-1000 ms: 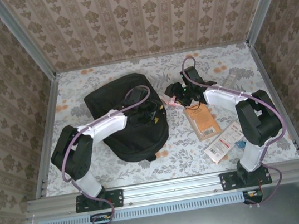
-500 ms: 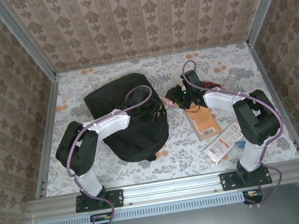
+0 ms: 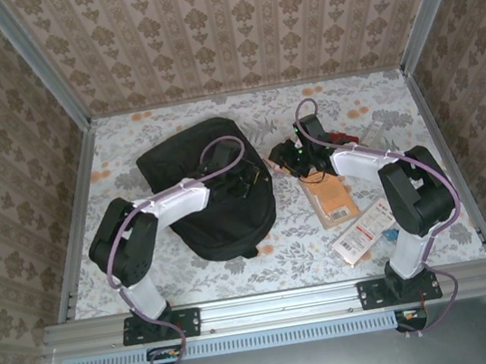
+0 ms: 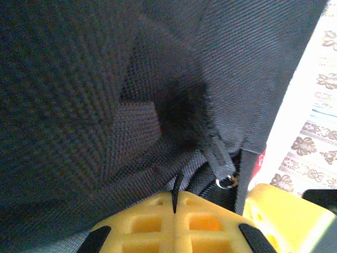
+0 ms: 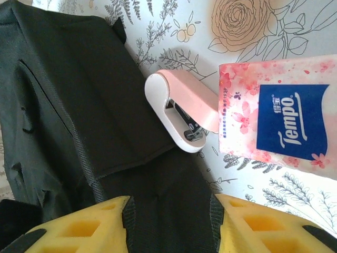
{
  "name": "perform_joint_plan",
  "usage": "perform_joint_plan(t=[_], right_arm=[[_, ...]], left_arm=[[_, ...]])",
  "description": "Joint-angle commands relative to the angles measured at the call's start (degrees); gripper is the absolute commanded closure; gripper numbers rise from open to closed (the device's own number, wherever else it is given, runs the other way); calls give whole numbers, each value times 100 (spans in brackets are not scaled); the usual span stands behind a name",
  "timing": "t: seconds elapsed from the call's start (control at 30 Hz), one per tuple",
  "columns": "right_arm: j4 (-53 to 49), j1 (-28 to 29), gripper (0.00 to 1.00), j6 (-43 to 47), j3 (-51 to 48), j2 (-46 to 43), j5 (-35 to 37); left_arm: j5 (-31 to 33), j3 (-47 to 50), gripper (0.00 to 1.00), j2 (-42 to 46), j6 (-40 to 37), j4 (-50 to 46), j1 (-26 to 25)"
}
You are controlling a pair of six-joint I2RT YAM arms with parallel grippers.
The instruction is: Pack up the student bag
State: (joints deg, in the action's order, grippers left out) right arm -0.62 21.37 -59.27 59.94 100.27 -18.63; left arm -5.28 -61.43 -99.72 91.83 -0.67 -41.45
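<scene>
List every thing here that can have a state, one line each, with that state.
student bag, lying on the table, whether zipped cannot be told
left gripper, shut, fingers together against the bag's fabric
right gripper, open, holding nothing, above the bag's edge
pink stapler, closed, on its side beside the bag
Tempo tissue pack, lying flat, label up

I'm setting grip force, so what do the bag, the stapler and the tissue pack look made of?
Bag: black woven fabric with a matte finish; the weave and stitched seams show.
Stapler: probably hard plastic, going by its smooth pink and white shell with a soft sheen; the inner parts look like metal.
Tissue pack: likely thin plastic film, printed and slightly glossy.
</scene>
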Motion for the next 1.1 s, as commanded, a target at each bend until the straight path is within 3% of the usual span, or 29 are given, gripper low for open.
perform_joint_plan(t=[0.0,0.2,0.3,0.43,0.73,1.07], right_arm=[[-396,75,53,403,26,-124,104],[-687,257,45,724,200,-139,-16],[-1097,283,38,996,528,-70,118],[-1486,267,36,1365,1215,119,117],[-2402,367,26,2259,3355,1668,-1745],[-2408,799,27,2165,3588,2165,-1968]], left_arm=[[381,186,100,454,-399,-210,159],[264,219,100,750,-979,-403,195],[117,142,100,860,-1392,-654,194],[131,204,100,1236,-2060,-1044,192],[40,449,100,1982,-3523,-1376,240],[-278,726,100,2405,-4271,-1520,288]])
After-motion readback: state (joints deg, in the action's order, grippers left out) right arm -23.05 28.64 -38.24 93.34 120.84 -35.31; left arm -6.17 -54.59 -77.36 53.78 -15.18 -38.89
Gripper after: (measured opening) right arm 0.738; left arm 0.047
